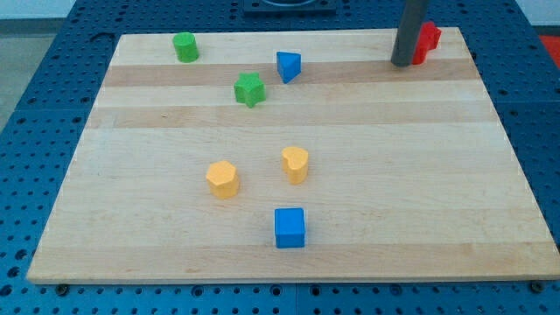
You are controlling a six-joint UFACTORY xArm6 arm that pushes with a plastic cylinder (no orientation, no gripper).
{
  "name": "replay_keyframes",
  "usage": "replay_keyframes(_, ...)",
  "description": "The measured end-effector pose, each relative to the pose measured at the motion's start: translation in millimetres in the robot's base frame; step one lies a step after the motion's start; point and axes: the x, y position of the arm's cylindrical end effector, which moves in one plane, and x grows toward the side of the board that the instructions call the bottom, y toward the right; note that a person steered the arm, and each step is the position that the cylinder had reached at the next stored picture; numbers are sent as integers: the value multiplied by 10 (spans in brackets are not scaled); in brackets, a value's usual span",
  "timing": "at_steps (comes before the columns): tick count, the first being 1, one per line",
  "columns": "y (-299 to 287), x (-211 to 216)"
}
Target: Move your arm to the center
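Observation:
My rod comes down at the view's top right, and my tip (403, 63) rests on the wooden board (420, 175) right beside a red block (426, 41), which it partly hides. A green cylinder-like block (185, 47) sits at the top left. A green star block (249, 89) and a blue triangular block (288, 66) lie left of my tip in the upper middle. A yellow hexagonal block (222, 179) and a yellow heart-like block (296, 164) sit near the board's middle. A blue cube (290, 227) lies below them.
The board lies on a blue perforated table (35, 105) that shows on all sides. The board's right edge runs close to my tip and the red block.

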Motion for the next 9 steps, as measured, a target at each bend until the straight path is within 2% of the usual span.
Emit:
replay_keyframes(3,-34,393)
replay_keyframes(9,-34,504)
